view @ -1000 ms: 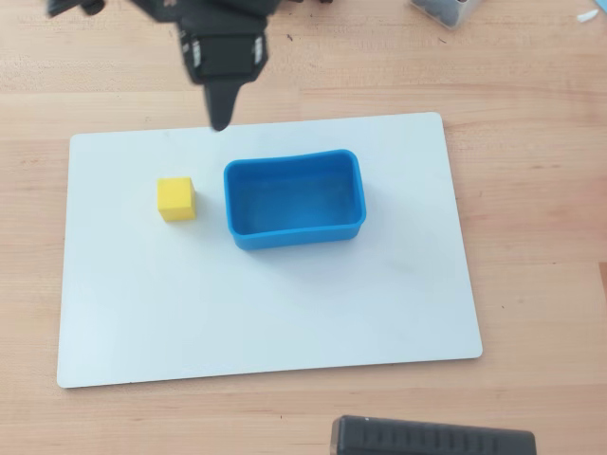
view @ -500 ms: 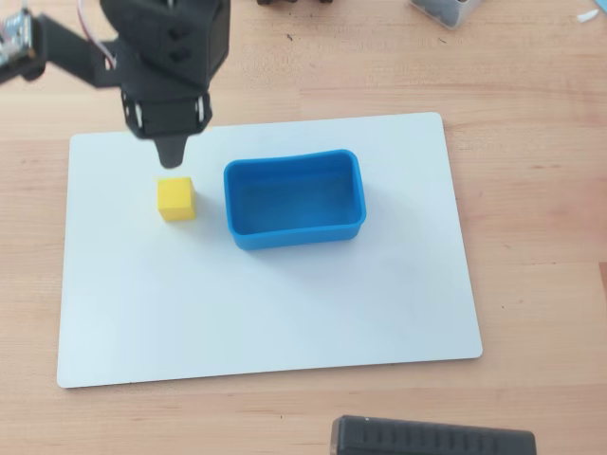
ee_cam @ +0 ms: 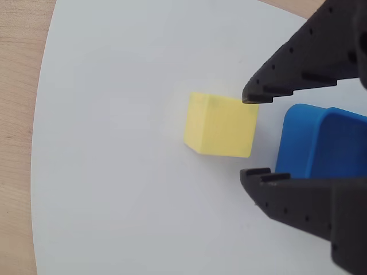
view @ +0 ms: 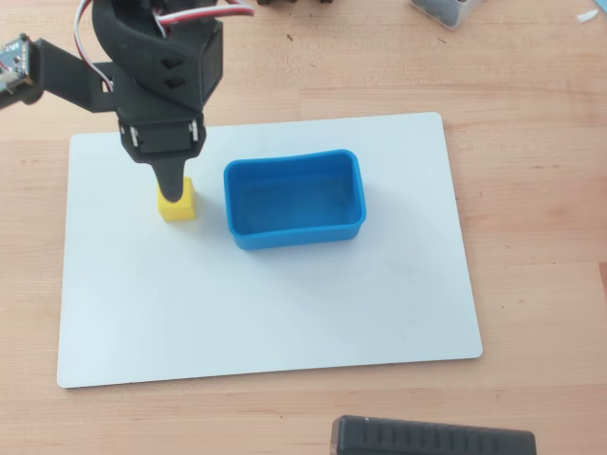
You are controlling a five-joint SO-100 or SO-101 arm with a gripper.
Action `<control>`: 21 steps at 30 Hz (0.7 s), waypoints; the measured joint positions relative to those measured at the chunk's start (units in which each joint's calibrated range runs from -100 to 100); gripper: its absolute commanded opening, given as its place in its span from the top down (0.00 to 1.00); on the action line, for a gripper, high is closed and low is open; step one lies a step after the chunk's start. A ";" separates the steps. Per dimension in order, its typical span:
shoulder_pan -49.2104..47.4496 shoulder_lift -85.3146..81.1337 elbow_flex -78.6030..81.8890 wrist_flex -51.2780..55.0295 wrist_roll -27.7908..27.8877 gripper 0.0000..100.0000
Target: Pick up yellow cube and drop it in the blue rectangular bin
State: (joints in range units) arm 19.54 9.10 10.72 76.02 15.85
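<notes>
gripper (ee_cam: 251,136) slightly open in wrist view, nothing pinched between fingertips. yellow cube (ee_cam: 220,124) flat on white board (view: 285,313), just ahead of the gap, upper fingertip (ee_cam: 252,94) over its top right corner; contact not clear. overhead view: gripper (view: 173,190) above the cube (view: 178,206), covering its upper edge. blue bin (view: 294,200) on same board, just right of cube, apart from it. board on wooden table (view: 531,190).

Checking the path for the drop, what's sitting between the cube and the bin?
Nothing: in the overhead view only bare white board separates cube from bin.
</notes>
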 measured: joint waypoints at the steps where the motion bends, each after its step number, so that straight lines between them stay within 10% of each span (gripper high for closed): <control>1: 0.08 0.09 0.00 0.00 -0.20 0.80; 21: 1.39 5.64 -0.09 -2.42 -1.95 0.80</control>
State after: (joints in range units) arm 20.93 14.73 10.63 73.60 13.89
